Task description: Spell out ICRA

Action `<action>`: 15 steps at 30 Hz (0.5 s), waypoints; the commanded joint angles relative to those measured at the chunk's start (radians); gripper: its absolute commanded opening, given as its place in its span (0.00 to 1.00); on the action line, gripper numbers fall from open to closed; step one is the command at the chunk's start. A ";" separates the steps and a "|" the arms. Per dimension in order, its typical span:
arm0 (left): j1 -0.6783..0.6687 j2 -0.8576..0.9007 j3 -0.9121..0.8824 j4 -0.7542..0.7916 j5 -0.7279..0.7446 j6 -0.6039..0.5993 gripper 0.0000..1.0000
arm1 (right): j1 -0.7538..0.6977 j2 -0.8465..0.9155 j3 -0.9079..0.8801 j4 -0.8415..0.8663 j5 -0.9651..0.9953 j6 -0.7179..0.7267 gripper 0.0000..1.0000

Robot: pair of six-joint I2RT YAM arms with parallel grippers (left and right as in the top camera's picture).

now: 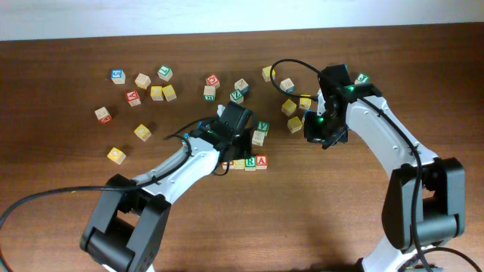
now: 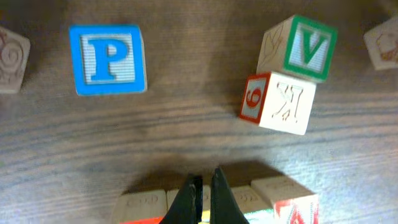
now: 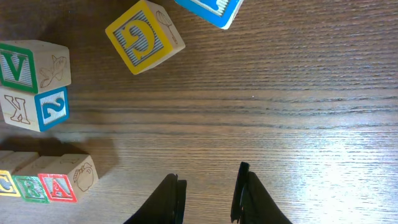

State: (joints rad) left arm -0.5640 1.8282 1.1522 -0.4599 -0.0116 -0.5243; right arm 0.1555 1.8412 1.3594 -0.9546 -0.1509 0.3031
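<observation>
On the brown wooden table (image 1: 318, 219), my left arm (image 1: 181, 162) reaches over the row of small wooden alphabet cubes (image 1: 250, 163) near the middle. The yellow C (image 3: 6, 185), green R (image 3: 28, 188) and red A (image 3: 59, 186) touch side by side, with the I cube hidden beneath the arm. The left gripper (image 2: 203, 183), pressed together on nothing, sits over the row. The right gripper (image 3: 208, 175), parted and empty, hangs nearby. I judge this the final tidying; next, lift straight off without nudging, then check the I cube.
</observation>
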 commanded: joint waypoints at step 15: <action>-0.008 0.051 0.010 -0.046 0.027 -0.013 0.00 | -0.007 0.000 0.007 -0.003 0.006 -0.011 0.21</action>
State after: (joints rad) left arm -0.5667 1.8629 1.1522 -0.5045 0.0185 -0.5243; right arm 0.1555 1.8412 1.3594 -0.9577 -0.1509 0.3023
